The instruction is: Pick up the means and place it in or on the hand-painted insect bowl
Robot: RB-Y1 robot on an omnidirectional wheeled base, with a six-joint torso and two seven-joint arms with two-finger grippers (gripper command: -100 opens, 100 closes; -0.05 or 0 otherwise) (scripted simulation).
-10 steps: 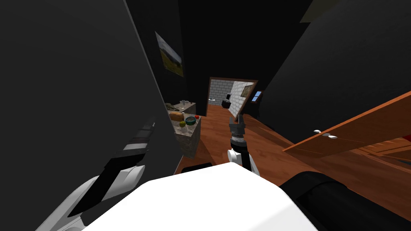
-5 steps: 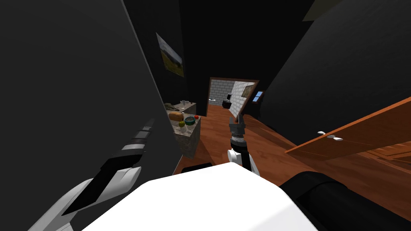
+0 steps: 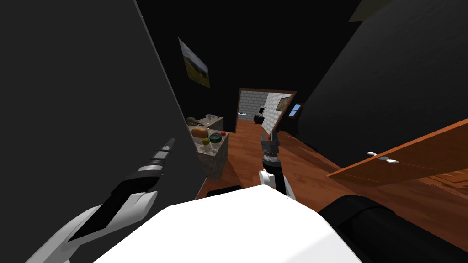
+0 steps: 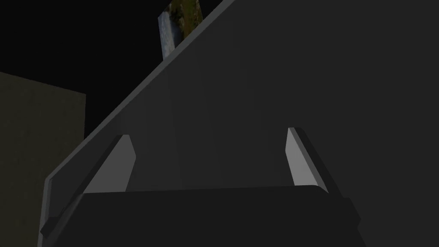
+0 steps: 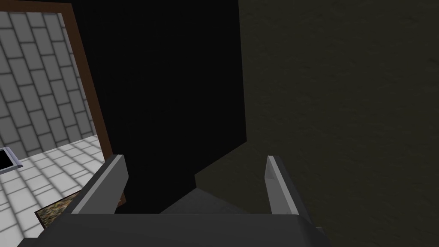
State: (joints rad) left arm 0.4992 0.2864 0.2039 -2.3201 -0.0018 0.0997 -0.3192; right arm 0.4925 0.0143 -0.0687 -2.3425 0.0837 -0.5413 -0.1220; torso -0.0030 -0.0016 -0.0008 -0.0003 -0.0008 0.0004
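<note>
1. The surface [image 3: 215, 157] is a squat block of rough, mottled grey stone. It stands against a flat dark wall [image 3: 91, 114] on a glossy red-brown plank floor [image 3: 256, 160].
2. The bowl [image 3: 216, 137] sits by the surface's right edge, round, with a dark teal-green rim and its mouth upward (being round, it has no long axis to point anywhere).
3. A small red tomato [image 3: 223, 133] lies just beyond the bowl at the far right corner. A green apple [image 3: 207, 141] sits just beside the bowl on its near side. A tan oblong loaf [image 3: 200, 132] lies toward the wall-side edge, its long axis running across the surface.
4. Which of these is the thing to be picked up I cannot tell.
5. The right hand [image 5: 193, 184] is held up over the floor, to the right of the surface. Its jaws are released, two flat grey blades apart with nothing between them. The bowl is well apart from them, ahead and to the left.
6. The left hand [image 4: 210, 161] lies low along the dark wall, its jaws also released and facing a smooth dark grey plane. The bowl is well apart, beyond and to the right.
7. At the right is an orange-brown door [image 3: 420, 150] with a white handle [image 3: 383, 158].
</note>
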